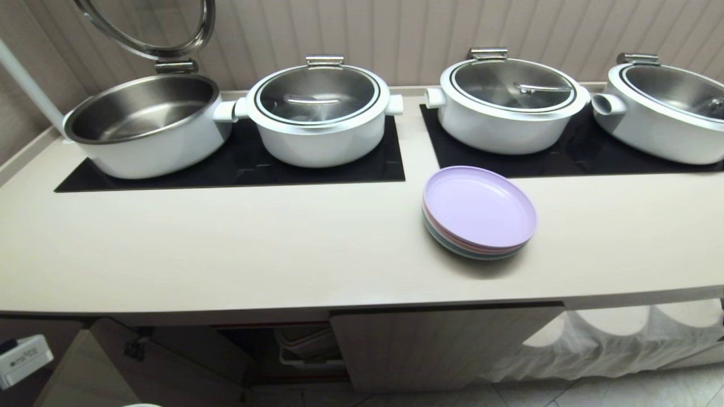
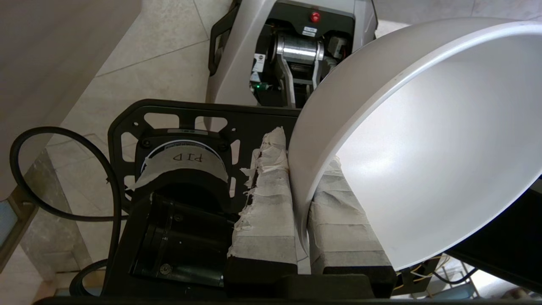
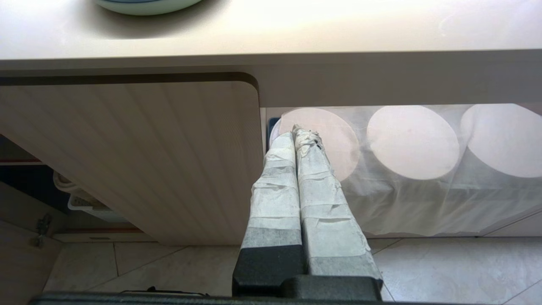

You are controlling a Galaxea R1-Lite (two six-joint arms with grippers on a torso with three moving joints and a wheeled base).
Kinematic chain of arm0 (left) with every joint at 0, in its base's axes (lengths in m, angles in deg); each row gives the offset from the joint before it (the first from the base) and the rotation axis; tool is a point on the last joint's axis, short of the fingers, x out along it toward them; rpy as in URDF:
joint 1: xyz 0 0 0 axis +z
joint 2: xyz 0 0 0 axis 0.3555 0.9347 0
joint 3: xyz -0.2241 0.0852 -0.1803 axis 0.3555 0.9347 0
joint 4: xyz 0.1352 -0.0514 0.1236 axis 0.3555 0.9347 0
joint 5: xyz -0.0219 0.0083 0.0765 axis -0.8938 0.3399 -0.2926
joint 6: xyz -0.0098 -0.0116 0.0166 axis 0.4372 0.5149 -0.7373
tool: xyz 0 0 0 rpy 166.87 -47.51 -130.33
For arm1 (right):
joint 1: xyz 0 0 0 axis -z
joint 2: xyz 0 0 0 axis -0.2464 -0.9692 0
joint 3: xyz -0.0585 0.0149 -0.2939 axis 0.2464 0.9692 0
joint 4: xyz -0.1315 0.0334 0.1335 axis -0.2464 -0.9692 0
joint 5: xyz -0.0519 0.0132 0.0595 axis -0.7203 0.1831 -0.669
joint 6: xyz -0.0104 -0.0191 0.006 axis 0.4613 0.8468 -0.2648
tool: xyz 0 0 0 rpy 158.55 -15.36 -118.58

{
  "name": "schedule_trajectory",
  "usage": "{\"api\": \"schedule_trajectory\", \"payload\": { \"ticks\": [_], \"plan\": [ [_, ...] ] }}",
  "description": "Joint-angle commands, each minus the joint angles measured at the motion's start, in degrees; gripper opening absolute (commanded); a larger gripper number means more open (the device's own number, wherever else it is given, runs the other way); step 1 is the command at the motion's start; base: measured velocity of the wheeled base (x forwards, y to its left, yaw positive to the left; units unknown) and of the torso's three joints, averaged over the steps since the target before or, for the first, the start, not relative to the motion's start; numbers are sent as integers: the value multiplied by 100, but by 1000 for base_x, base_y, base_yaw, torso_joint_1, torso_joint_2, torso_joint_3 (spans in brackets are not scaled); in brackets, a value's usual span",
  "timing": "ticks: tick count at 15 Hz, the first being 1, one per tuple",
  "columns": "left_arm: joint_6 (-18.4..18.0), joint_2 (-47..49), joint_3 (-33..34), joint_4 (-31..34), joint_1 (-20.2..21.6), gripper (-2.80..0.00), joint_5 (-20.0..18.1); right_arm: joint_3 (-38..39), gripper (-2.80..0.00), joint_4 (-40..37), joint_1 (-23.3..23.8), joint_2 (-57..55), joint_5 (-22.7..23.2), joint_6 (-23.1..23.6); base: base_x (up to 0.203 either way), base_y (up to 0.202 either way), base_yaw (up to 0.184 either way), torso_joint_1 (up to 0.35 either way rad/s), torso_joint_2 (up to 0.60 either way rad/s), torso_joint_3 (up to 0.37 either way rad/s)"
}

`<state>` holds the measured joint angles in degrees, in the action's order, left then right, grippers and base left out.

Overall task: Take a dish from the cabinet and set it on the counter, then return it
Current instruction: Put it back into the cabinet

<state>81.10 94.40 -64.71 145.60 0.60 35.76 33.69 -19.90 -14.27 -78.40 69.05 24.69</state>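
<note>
Your left gripper (image 2: pixel 298 169) pinches the rim of the bowl (image 2: pixel 423 148), low over the robot's base, away from the counter (image 1: pixel 226 249). Your right gripper (image 3: pixel 298 133) is closed with nothing in it, by the cabinet (image 3: pixel 148 148).

The dish (image 2: pixel 423 140) is plain white. The counter (image 1: pixel 226 249) is cream with black hob panels (image 1: pixel 243 164). The cabinet (image 3: pixel 139 161) door is pale beige with fine stripes. The top plate (image 1: pixel 479 206) is lilac.

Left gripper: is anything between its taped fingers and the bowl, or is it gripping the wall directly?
Nothing lies between. In the left wrist view the left gripper pinches the white bowl by its wall, one taped finger outside, the other inside.
</note>
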Motion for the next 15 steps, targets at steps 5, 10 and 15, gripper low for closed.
{"api": "schedule_trajectory", "payload": {
  "ticks": [5,10,15],
  "plan": [
    [16,151,11,8,-137,-280,-8,0,-280,0,0,0,-1,1,0,0,0,0,0,0],
    [34,177,27,8,-263,-280,-8,0,-280,0,0,0,-1,1,0,0,0,0,0,0],
    [43,168,54,34,-263,-280,-9,0,-280,0,0,0,-1,1,0,0,0,0,0,0]
  ]
}}
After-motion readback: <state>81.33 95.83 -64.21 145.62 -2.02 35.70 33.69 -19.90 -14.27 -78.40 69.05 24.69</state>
